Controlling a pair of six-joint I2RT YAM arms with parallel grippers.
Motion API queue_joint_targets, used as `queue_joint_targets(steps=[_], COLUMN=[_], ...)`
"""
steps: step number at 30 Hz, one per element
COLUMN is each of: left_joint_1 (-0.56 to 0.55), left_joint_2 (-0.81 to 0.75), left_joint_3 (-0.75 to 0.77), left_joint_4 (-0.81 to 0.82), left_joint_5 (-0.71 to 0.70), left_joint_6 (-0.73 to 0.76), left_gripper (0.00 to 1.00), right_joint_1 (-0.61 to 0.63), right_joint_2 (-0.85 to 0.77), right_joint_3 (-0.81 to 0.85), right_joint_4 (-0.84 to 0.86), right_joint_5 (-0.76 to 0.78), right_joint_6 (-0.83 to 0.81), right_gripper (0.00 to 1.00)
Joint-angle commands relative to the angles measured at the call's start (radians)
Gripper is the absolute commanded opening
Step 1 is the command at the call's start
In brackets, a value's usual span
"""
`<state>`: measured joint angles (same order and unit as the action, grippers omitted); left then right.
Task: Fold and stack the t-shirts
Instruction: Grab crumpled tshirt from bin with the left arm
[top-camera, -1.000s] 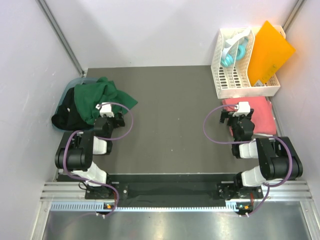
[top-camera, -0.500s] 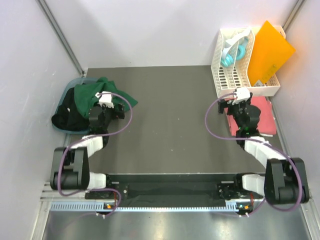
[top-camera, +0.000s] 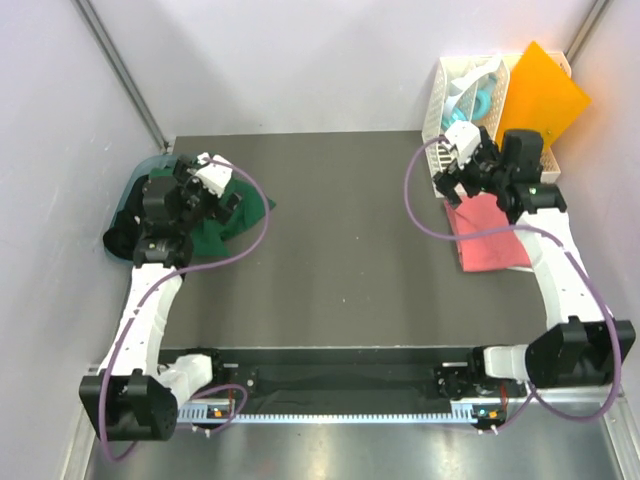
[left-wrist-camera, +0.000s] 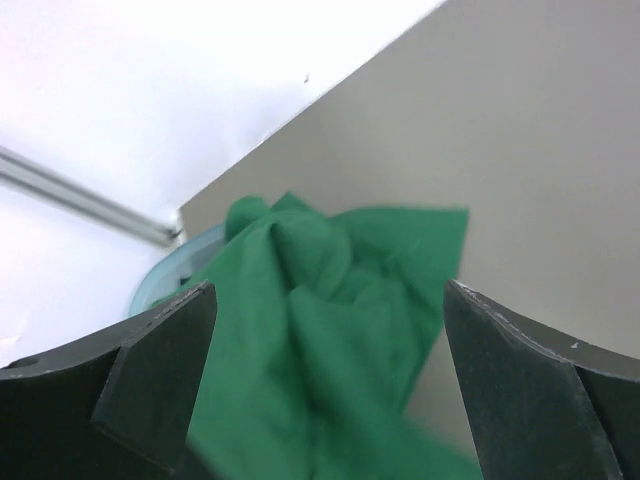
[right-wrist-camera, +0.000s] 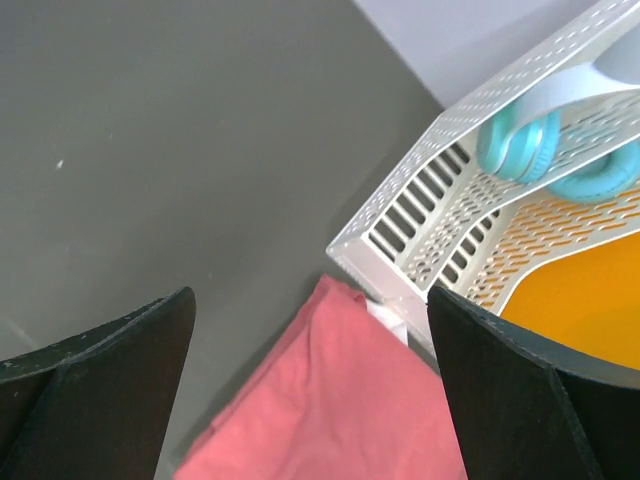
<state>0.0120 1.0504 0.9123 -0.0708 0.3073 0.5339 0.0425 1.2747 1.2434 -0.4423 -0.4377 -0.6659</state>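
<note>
A crumpled dark green cloth t-shirt (top-camera: 240, 205) lies heaped at the left edge of the dark grey table (top-camera: 340, 250), in the middle left of the overhead view. Its near side is draped over a bunched black cloth garment (top-camera: 125, 240) that sits against the left wall. A pale teal curved rim (top-camera: 150, 165) shows just behind the heap.

The left gripper (top-camera: 228, 203) hangs over the green shirt with its two fingers spread wide apart. In the left wrist view the folds of the green cloth (left-wrist-camera: 320, 330) fill the centre of the frame between the dark fingers (left-wrist-camera: 160, 370). Whether the tips touch the fabric cannot be told.

At the right of the overhead view a coral pink cloth t-shirt (top-camera: 490, 235) lies folded flat on the table. Its far corner sits up against the base of a white slotted plastic rack (top-camera: 435, 110) in the upper right.

The right gripper (top-camera: 462, 182) is poised above that far corner, its fingers likewise spread wide with nothing gripped. The right wrist view shows the pink cloth (right-wrist-camera: 330, 400) at bottom centre and the rack (right-wrist-camera: 430, 230) just beyond it.

Teal headphones (top-camera: 480, 100) rest in the rack, and a bright orange plastic sheet (top-camera: 540, 90) leans in its right side.
</note>
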Motion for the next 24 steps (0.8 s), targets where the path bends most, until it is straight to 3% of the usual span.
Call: queue_joint_targets(steps=[1,7,10,16,24], left_joint_1=[-0.001,-0.001,0.000,0.006,0.022], left_joint_2=[0.017,0.143,0.204,0.275,0.348], left_joint_3=[0.131,0.284,0.348,0.422,0.508], left_joint_4=[-0.383,-0.587,-0.633,-0.650,-0.759], left_joint_5=[-0.101,-0.252,-0.252,-0.134,0.136], left_joint_6=[0.178,0.178,0.088,-0.058,-0.031], left_gripper=[0.99,0.99,0.99,0.99,0.97], right_joint_1=[0.011,0.045,0.056,0.054,0.077], right_joint_2=[0.089,0.169,0.238,0.382,0.506], right_joint_3=[0.198,0.439,0.560,0.709,0.790], right_joint_4=[-0.364,-0.562,-0.611,-0.726,-0.850], right_joint_5=[0.066,0.096,0.087,-0.050,-0.148], right_joint_6=[-0.048,-0.046,0.041,0.137,0.059], right_gripper=[1.00,1.00,1.00,1.00,1.00])
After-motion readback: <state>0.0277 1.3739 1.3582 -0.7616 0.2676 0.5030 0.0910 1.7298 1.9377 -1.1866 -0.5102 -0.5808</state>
